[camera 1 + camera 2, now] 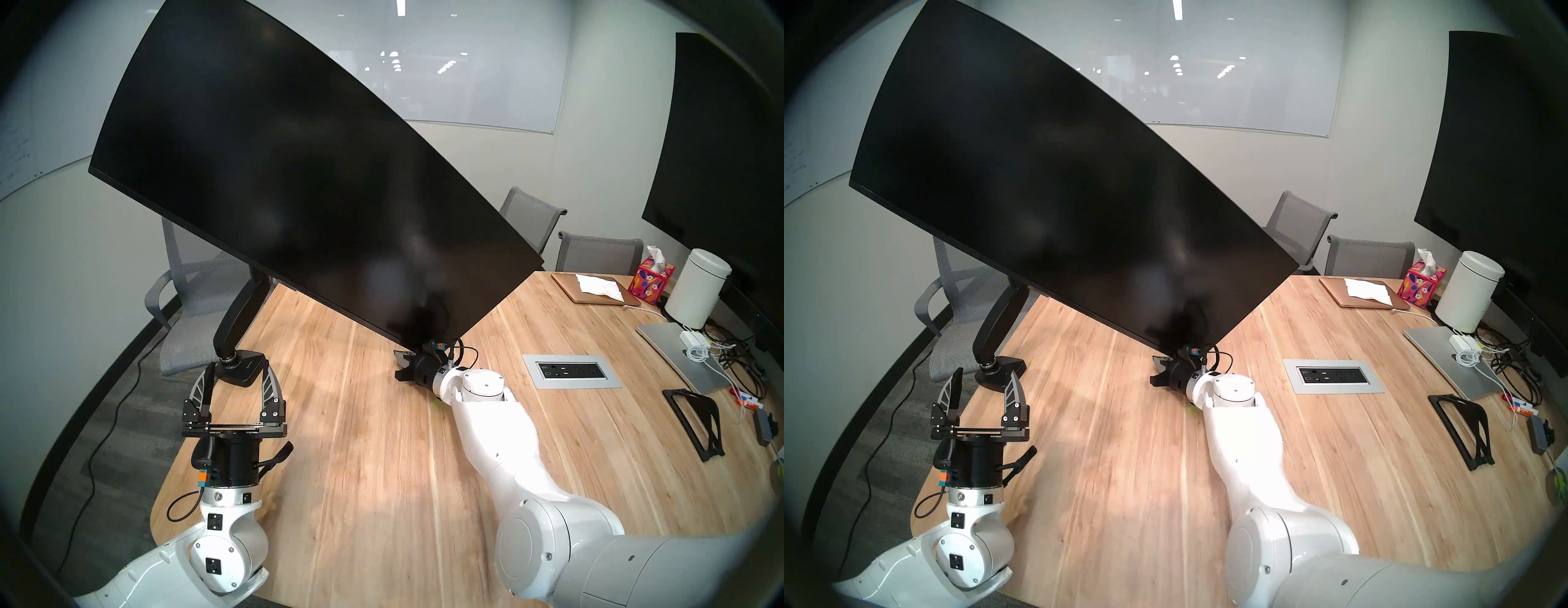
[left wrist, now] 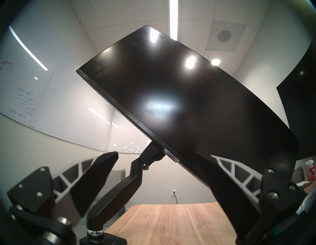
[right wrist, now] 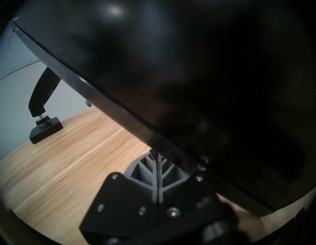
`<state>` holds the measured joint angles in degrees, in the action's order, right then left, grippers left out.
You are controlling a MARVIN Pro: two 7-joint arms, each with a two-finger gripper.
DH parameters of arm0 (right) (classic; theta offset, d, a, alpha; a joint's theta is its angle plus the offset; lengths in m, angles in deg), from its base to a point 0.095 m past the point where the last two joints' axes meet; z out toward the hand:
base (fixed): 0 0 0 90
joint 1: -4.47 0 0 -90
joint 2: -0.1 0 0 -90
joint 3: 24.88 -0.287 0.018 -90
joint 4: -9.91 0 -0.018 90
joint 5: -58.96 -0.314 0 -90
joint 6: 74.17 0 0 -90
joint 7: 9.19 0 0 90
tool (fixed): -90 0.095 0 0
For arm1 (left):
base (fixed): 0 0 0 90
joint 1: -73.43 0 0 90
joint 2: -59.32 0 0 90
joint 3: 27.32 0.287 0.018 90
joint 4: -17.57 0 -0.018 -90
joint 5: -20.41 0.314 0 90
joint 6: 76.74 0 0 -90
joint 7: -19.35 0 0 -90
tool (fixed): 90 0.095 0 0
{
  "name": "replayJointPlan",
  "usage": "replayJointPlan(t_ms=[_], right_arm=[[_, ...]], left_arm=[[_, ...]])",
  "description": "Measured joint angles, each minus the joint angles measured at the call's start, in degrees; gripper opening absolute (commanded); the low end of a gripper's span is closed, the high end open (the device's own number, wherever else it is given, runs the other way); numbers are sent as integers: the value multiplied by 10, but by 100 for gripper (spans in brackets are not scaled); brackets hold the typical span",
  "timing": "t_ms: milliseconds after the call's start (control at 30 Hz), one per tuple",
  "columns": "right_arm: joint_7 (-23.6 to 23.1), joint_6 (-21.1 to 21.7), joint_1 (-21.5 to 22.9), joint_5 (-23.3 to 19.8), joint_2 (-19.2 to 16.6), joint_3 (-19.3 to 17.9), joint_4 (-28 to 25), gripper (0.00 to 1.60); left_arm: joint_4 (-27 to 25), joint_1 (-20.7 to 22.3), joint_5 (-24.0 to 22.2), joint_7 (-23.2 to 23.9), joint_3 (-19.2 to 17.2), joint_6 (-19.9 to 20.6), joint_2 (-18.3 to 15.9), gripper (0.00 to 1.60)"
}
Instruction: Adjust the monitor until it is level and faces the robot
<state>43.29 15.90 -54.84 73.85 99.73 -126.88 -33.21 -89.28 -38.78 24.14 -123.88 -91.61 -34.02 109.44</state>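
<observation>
The monitor (image 1: 297, 182) is shown tilted, low corner toward 5 o'clock above the bench (image 1: 360, 446). Right gripper (image 3: 158, 159) fingers are pressed together under its lower edge; left gripper (image 1: 237, 373) fingers are spread wide, empty.

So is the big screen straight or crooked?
Crooked. The monitor slopes steeply: its left end is high and its right corner hangs low, close to the table.
</observation>
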Motion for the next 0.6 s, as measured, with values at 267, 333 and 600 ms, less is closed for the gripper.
replayJointPlan(t_ms=[267, 333, 600], right_arm=[[24, -12, 2, 0, 9, -11, 10, 0], [33, -15, 3, -1, 11, -15, 16, 0], [68, -39, 10, -2, 19, -27, 37, 0]], left_arm=[[0, 0, 0, 0, 0, 0, 0, 160], [0, 0, 0, 0, 0, 0, 0, 160], [0, 0, 0, 0, 0, 0, 0, 160]])
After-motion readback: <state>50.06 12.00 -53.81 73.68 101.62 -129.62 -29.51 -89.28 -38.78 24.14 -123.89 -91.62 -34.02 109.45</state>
